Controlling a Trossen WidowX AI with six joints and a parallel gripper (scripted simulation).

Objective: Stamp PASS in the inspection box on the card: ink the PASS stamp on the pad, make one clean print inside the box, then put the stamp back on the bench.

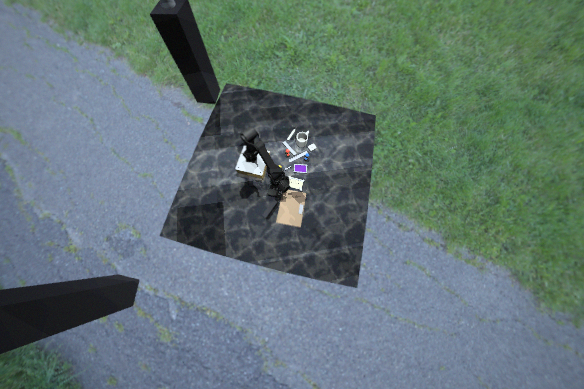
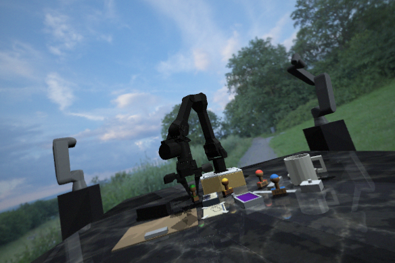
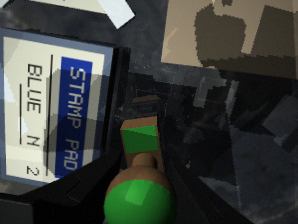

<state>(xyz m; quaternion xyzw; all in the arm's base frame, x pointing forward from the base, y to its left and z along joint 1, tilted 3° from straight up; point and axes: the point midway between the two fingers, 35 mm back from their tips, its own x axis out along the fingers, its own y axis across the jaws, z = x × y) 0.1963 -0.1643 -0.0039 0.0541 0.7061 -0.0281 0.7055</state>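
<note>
Top view: Arm (image 1: 268, 159) (image 2: 183, 119) reaches out from its white-topped base box (image 1: 248, 167) (image 2: 221, 184) over the dark bench (image 1: 330, 211) (image 2: 304, 234) (image 3: 260, 150). Gripper (image 1: 281, 189) (image 2: 192, 194) (image 3: 144, 162) lies beside the cream card (image 1: 296, 183) (image 2: 213, 211), near the tan board (image 1: 291, 211) (image 2: 135, 236) (image 3: 230, 32). Purple pad (image 1: 300, 168) (image 2: 248, 197) on the card's other side; grey mug (image 1: 301, 139) (image 2: 299, 169) well apart. Lettering too small to read.

Exterior view: Arm folded high at the elbow, forearm coming down, wrist bent so the fingers point at the bench. They are partly open, closed on the green-knobbed stamp (image 2: 193, 194) (image 3: 140, 197), which stands roughly upright behind the card, beside the blue-framed pad (image 2: 210, 199) (image 3: 42, 120). Cannot tell whether its foot touches the bench. Yellow-knobbed stamp (image 2: 226, 187), red-knobbed stamp (image 2: 260, 179) and blue-knobbed stamp (image 2: 277, 184) stand free of the gripper. Card carries faint line marks, not legible; no PASS readable on any stamp, so which one bears it cannot be told.

Wrist view: Label clear, turned sideways: "STAMP PAD" in pale letters on a blue band, "BLUE" and "N 2" in dark letters on cream. Green knob low in the frame between the dark fingers, wooden neck and foot beyond it, a green patch on the foot. Stamp is beside the pad, apart from its face.
</note>
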